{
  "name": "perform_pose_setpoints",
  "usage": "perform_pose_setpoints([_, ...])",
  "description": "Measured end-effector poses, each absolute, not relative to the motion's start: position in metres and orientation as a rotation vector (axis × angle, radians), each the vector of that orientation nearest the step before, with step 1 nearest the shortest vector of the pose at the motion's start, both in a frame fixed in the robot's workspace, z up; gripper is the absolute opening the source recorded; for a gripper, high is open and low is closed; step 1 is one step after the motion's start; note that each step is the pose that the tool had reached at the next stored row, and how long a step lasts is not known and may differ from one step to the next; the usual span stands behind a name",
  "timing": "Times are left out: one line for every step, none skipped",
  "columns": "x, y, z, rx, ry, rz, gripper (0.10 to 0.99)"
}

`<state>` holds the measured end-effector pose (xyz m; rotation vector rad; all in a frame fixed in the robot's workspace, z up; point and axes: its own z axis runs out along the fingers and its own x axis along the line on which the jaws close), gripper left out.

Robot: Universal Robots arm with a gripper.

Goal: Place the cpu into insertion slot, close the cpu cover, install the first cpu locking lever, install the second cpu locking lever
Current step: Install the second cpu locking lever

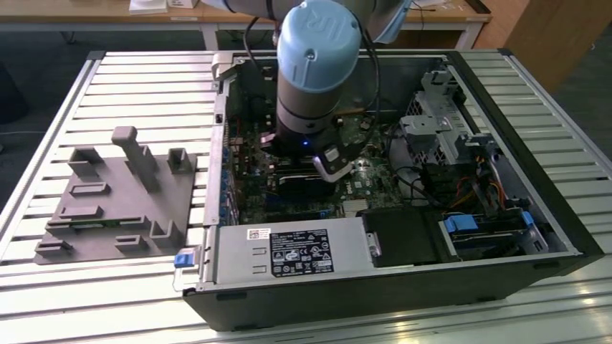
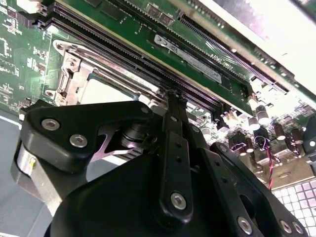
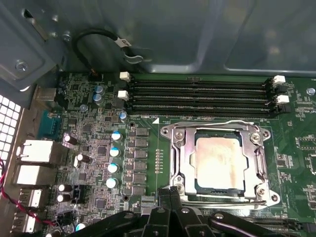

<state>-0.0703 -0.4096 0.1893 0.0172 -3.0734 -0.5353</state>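
1. Fingers of your gripper (image 3: 170, 195) meet tip to tip with nothing between them, poised at the socket's near edge
2. Chip placement looks done: the cpu (image 3: 219, 159) lies in the insertion slot (image 3: 197, 183), just beyond the tips, framed by the cpu cover (image 3: 183, 153) lying flat over it

So the whole setup sits on a metal table (image 1: 115, 79) with a slatted, ribbed top. Lying on it is an open black computer case (image 1: 383, 301) on its side, and toward the exterior view's left, just beside the case, a grey plastic fixture tray (image 1: 115, 208) with upright pegs and blocks.
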Motion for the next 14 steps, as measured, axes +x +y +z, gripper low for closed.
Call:
perform_pose_setpoints([-0.0708,-0.4094,0.1889,0.017,-3.073,-0.537,0.106])
perform_pose_setpoints([-0.0714,-0.4093,0.1886,0.017,-3.073,-0.54,0.106])
perform_pose_setpoints([-0.0719,-0.4089,0.1881,0.017,-3.072,-0.542,0.106])
perform_pose_setpoints([-0.0724,-0.4086,0.1877,0.017,-3.072,-0.544,0.106])
perform_pose_setpoints([-0.0728,-0.4082,0.1872,0.017,-3.071,-0.546,0.106])
perform_pose_setpoints([-0.0732,-0.4079,0.1866,0.017,-3.071,-0.549,0.106])
perform_pose_setpoints([-0.0736,-0.4077,0.1862,0.017,-3.071,-0.549,0.106])
perform_pose_setpoints([-0.0739,-0.4077,0.1862,0.017,-3.071,-0.549,0.106])
perform_pose_setpoints([-0.0739,-0.4077,0.1862,0.018,-3.071,-0.549,0.106])
perform_pose_setpoints([-0.074,-0.4077,0.1862,0.018,-3.071,-0.55,0.106])
perform_pose_setpoints([-0.0741,-0.4077,0.1867,0.018,-3.071,-0.55,0.106])
perform_pose_setpoints([-0.0741,-0.4076,0.1884,0.018,-3.071,-0.551,0.106])
perform_pose_setpoints([-0.074,-0.4075,0.1906,0.018,-3.071,-0.552,0.106])
perform_pose_setpoints([-0.0741,-0.4076,0.1937,0.018,-3.071,-0.551,0.106])
